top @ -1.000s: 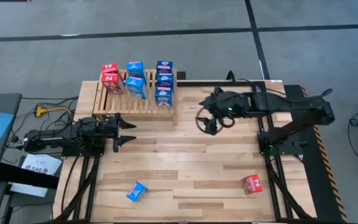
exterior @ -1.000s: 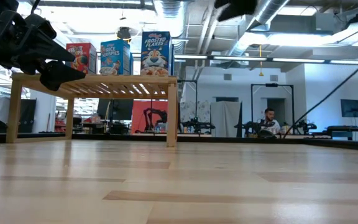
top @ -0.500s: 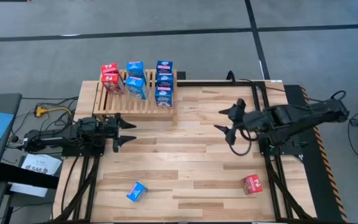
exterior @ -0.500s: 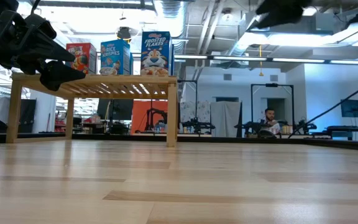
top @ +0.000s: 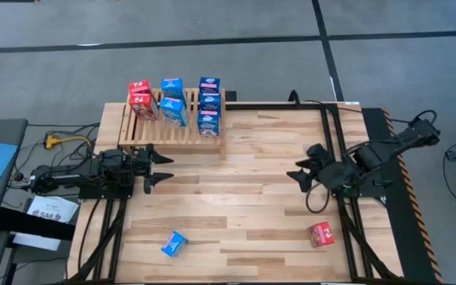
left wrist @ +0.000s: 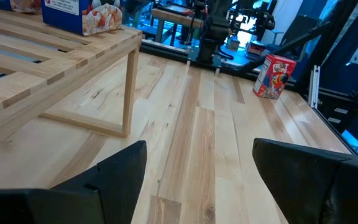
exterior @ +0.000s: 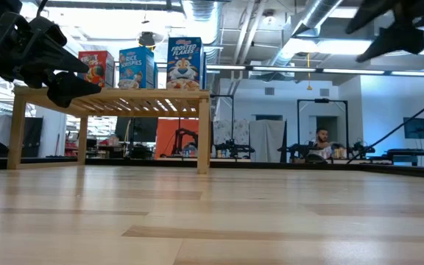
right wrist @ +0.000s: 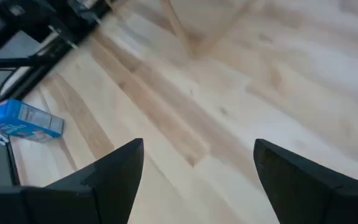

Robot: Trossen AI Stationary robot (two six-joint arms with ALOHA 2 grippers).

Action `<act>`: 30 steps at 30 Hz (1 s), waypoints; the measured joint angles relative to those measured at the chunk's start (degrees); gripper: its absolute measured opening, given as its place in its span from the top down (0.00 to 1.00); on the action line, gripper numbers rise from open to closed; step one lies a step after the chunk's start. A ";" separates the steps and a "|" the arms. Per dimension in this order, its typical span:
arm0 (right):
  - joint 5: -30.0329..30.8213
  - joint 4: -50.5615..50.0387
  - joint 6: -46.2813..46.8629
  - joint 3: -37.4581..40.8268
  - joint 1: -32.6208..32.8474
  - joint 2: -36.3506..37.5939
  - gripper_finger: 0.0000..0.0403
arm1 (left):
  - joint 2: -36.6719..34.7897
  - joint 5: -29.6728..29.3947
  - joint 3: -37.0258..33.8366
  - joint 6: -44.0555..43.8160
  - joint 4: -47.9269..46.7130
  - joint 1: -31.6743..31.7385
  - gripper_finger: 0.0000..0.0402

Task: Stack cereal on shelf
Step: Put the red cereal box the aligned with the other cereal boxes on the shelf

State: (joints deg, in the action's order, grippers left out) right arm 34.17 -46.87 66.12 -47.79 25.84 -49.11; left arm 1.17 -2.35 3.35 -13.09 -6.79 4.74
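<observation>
Red cereal box [top: 320, 234] lies loose near table [top: 236, 214] front edge, blue one [top: 174, 244] too; seven on shelf [top: 172, 131] | right pincer [top: 300, 173] open, empty, above table | left pincer [top: 158, 169] open, empty, beside shelf | step: fetching; next: descend onto red box.

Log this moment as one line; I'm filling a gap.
left end effector: open, waiting by shelf | right end effector: open, empty, above table | loose cereal: blue box, red box

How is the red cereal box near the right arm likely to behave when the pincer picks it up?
The red cereal box looks like small, flat-sided cardboard, so probably light and stiff enough for a side grip, though hard squeezing may dent it. It stands alone on the table, so a nudge could tip or slide it.
</observation>
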 joint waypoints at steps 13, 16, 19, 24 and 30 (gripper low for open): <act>-2.34 -28.00 29.88 -13.16 12.05 -9.73 0.19 | 0.01 0.01 0.00 0.01 0.00 -0.01 0.29; -7.45 -33.56 37.73 -17.25 14.37 -13.98 0.19 | 0.00 0.00 -0.01 -0.01 0.00 -0.01 0.29; -13.27 -35.82 45.17 -19.60 16.63 -17.69 0.19 | 0.02 0.02 0.00 0.01 0.00 0.01 0.29; -18.90 -36.02 54.50 -20.26 21.12 -21.96 0.19 | 0.00 0.00 -0.01 0.01 0.00 -0.01 0.29; -23.39 -34.08 63.89 -20.28 26.59 -26.00 0.19 | 0.00 0.01 0.00 0.01 0.00 0.00 0.29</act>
State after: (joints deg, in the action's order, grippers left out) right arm 10.78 -80.95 130.01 -68.07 52.43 -75.10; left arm 1.17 -2.34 3.35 -13.08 -6.79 4.75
